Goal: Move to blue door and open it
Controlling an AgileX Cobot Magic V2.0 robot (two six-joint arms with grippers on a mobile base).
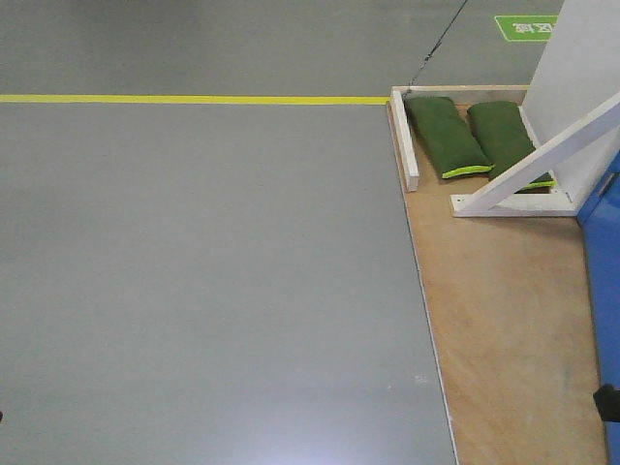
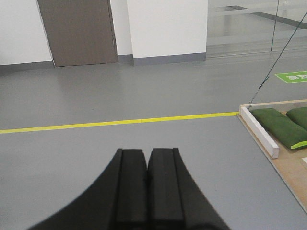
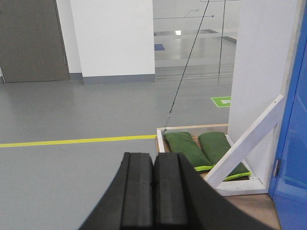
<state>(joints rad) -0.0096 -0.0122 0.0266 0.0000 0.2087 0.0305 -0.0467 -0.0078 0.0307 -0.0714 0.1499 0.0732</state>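
Note:
The blue door [image 1: 603, 281] shows only as a glossy blue strip at the right edge of the front view, and again as the blue door [image 3: 293, 143] at the far right of the right wrist view, with a small metal hinge on its left edge. Its handle is out of view. My left gripper [image 2: 147, 152] is shut with nothing in it, held over the grey floor well left of the door. Just as empty and shut, my right gripper [image 3: 153, 156] points toward the wooden base, left of the door.
A white wooden frame with a diagonal brace [image 1: 542, 165] stands on a plywood base [image 1: 504, 320]. Two green sandbags [image 1: 470, 136] lie inside it. A yellow floor line [image 1: 194, 99] crosses the grey floor. A thin cable [image 3: 184, 67] runs up from the base corner.

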